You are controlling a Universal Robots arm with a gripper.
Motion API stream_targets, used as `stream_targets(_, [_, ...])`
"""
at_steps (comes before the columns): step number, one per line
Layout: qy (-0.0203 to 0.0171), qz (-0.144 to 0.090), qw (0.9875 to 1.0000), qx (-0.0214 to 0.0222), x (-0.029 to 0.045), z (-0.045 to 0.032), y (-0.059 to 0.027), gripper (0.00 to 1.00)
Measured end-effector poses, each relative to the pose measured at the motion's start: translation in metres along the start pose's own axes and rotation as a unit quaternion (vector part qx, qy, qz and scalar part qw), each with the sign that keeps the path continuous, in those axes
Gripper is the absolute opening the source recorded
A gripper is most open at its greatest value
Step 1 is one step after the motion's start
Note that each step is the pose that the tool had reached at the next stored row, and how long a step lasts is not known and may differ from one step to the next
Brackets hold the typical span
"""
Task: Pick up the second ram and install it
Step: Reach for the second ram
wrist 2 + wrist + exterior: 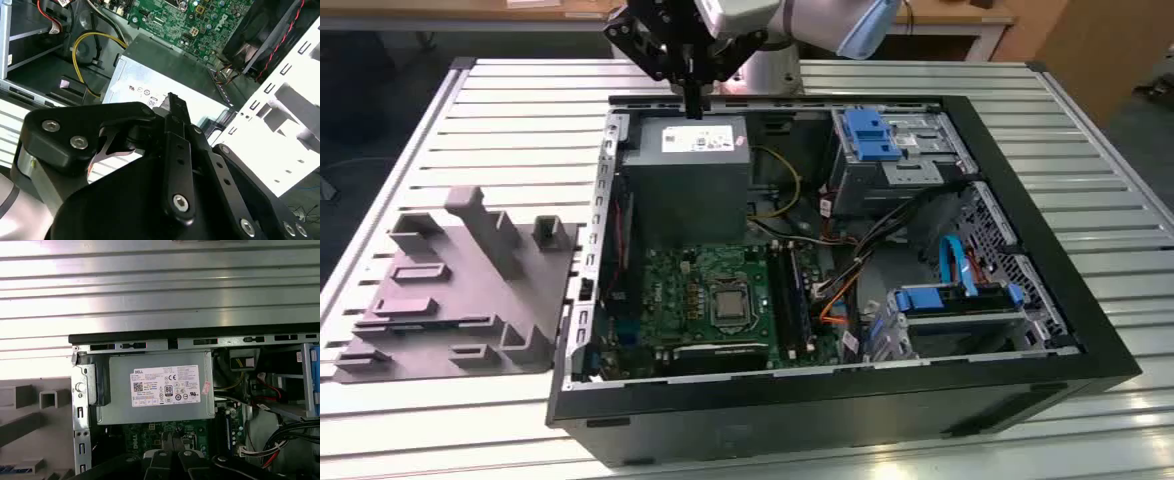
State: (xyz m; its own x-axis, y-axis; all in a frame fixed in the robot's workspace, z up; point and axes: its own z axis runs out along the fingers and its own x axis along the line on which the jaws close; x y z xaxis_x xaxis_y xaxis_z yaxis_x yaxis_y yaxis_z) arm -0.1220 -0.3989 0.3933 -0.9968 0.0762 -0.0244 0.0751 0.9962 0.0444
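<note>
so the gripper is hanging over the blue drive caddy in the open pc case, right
Not quite. The gripper hangs over the grey power supply, by the edge of the open PC case, not over the blue drive caddy, which sits further toward the exterior view's right. The exterior view shows this.

1. This is a robotics lab or workshop: an industrial robot arm [787,25] with a black end effector [694,100] stands at the far edge of the desk [480,100].
2. The desk is built of ribbed metal slats.
3. On it lies an opened computer case [854,410], its motherboard [720,300] and cabling [854,250] bare, beside a grey moulded fixture [454,290].
</note>
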Motion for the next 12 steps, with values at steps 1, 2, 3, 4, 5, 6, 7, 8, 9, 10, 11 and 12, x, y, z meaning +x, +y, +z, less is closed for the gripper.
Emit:
stream_targets(1, [0.0000, 0.000, 1.0000, 0.0000, 0.0000, 0.0000, 0.0000, 0.10])
stream_targets(2, [0.0000, 0.000, 1.0000, 0.0000, 0.0000, 0.0000, 0.0000, 0.10])
stream_targets(3, [0.0000, 0.000, 1.0000, 0.0000, 0.0000, 0.0000, 0.0000, 0.10])
stream_targets(4, [0.0000, 0.000, 1.0000, 0.0000, 0.0000, 0.0000, 0.0000, 0.10])
stream_targets(5, [0.0000, 0.000, 1.0000, 0.0000, 0.0000, 0.0000, 0.0000, 0.10])
stream_targets(6, [0.0000, 0.000, 1.0000, 0.0000, 0.0000, 0.0000, 0.0000, 0.10])
stream_targets(7, [0.0000, 0.000, 1.0000, 0.0000, 0.0000, 0.0000, 0.0000, 0.10])
stream_targets(8, [0.0000, 0.000, 1.0000, 0.0000, 0.0000, 0.0000, 0.0000, 0.10])
stream_targets(9, [0.0000, 0.000, 1.0000, 0.0000, 0.0000, 0.0000, 0.0000, 0.10])
stream_targets(10, [0.0000, 0.000, 1.0000, 0.0000, 0.0000, 0.0000, 0.0000, 0.10])
stream_targets(11, [0.0000, 0.000, 1.0000, 0.0000, 0.0000, 0.0000, 0.0000, 0.10])
stream_targets(12, [0.0000, 0.000, 1.0000, 0.0000, 0.0003, 0.0000, 0.0000, 0.10])
